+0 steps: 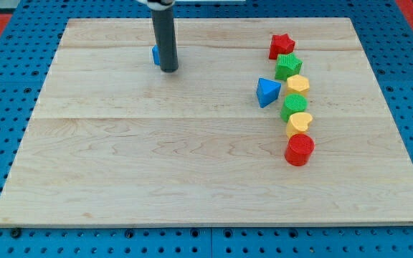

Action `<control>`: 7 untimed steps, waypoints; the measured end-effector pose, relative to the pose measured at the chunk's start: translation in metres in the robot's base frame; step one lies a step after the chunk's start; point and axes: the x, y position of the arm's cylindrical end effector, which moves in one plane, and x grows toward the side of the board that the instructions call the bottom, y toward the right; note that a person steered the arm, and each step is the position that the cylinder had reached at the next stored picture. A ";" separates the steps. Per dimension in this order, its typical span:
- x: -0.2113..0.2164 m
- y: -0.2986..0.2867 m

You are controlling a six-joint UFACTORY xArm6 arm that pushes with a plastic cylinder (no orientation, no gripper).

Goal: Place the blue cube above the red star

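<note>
1. My tip (168, 69), the lower end of the dark straight rod that serves as the tool, rests on the pale wooden counter (156, 165) near its top edge. The tool has no jaws to open or shut and holds nothing; it can only push.
2. The small blue plastic cube (155, 55) sits just at the view's left of my tip, mostly hidden behind the rod, seemingly touching it.
3. The task looks barely begun: the blue cube is well apart from the red plastic star (281, 46), far to the star's left, roughly level with it rather than above it.
4. What is left, I judge, is a long push towards the view's right, ending in the bare strip between the red star and the counter's top edge.
5. Below the red star runs a column: green star-like block (288, 66), yellow block (298, 84), second green block (293, 107), second yellow block (300, 122), red cylinder (300, 150).
6. A blue pyramid-like block (267, 92) lies lower left of the red star; it sits below the direct route and looks unlikely to obstruct.
</note>
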 end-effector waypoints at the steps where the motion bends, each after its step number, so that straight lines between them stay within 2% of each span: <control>1: -0.022 -0.006; 2: -0.006 -0.014; 3: 0.012 -0.068; 4: -0.015 -0.094; 5: -0.045 -0.047; 6: -0.056 0.034; 7: -0.061 0.081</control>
